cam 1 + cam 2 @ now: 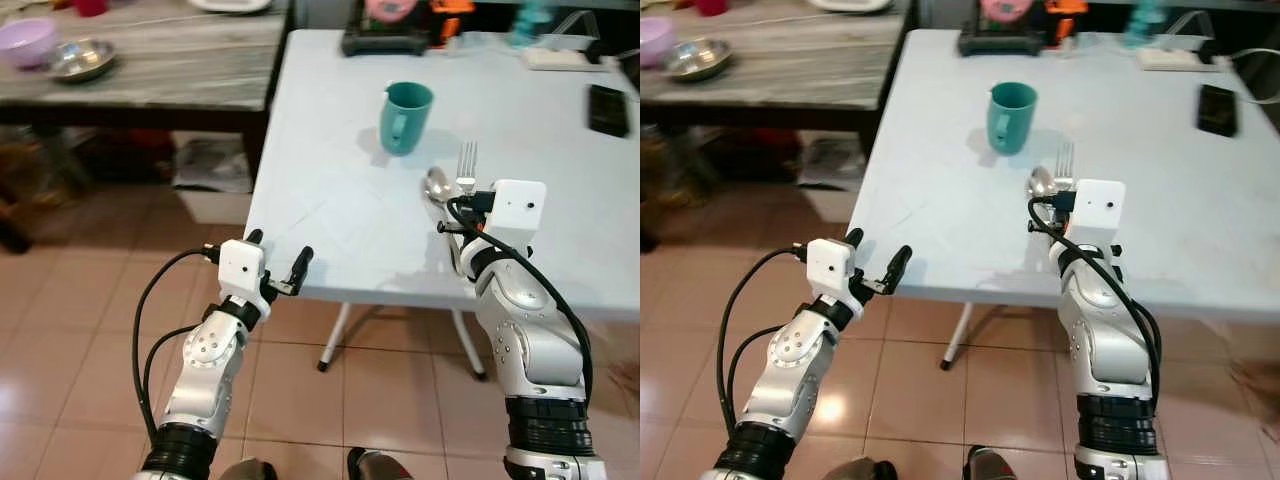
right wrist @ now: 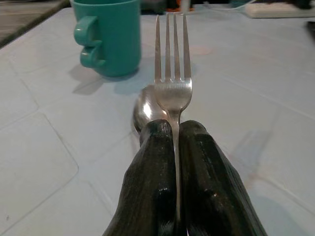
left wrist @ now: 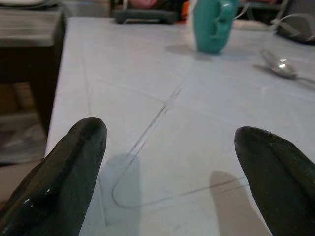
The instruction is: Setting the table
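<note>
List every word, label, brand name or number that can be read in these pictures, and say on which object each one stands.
No text can be read.
Teal ceramic mug: plain, without print.
Steel fork in the shut right claw: no stamp visible.
Steel spoon on the white table: no stamp visible.
Black flat device: blank.
Objects at the table's far edge: too blurred to read.
</note>
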Motion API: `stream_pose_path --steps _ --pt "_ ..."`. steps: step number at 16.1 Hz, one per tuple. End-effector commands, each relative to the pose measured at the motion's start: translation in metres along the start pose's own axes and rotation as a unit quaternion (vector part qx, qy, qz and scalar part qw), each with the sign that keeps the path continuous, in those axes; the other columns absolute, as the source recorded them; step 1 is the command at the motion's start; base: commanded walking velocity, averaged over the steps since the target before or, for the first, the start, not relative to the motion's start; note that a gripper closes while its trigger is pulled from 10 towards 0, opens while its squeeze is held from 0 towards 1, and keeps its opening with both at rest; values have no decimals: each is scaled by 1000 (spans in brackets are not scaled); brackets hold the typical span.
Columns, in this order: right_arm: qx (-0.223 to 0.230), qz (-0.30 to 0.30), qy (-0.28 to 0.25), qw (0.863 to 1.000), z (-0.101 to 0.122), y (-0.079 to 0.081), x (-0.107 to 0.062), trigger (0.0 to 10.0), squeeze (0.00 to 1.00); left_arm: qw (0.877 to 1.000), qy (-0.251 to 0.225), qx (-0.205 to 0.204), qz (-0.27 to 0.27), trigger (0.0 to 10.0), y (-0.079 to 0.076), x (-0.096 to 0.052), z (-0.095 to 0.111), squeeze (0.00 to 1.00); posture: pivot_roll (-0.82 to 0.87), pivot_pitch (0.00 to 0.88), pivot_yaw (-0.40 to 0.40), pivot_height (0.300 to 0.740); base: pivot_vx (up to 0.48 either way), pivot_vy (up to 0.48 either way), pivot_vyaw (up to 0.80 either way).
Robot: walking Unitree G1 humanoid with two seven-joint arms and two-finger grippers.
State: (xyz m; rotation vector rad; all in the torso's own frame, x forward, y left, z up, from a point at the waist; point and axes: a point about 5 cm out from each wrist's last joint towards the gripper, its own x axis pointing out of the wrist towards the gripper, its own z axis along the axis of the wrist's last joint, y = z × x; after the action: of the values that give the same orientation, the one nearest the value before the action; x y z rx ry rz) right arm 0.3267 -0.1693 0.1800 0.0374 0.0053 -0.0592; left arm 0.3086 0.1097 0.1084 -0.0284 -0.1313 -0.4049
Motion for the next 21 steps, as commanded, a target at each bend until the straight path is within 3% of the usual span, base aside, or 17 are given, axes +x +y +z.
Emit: stream_pose_path --steps 1,10,16,21 --pt "1 4 2 1000 0 4 -1 10000 0 1000 8 7 4 10000 4 -2 -4 0 -239 134 -7 740 0 435 -750" --pt "-17 6 -23 1000 6 -2 1 10000 0 1000 7 11 1 10000 3 2 -4 0 -227 116 5 740 0 473 -82" --pt "-15 5 -25 1000 5 -3 2 10000 0 1000 8 13 2 10000 2 4 -5 0 -228 110 6 740 0 476 709" --pt "-15 2 -24 1000 4 -4 3 10000 0 1000 10 14 3 10000 1 4 -6 0 -226 107 4 740 0 475 81"
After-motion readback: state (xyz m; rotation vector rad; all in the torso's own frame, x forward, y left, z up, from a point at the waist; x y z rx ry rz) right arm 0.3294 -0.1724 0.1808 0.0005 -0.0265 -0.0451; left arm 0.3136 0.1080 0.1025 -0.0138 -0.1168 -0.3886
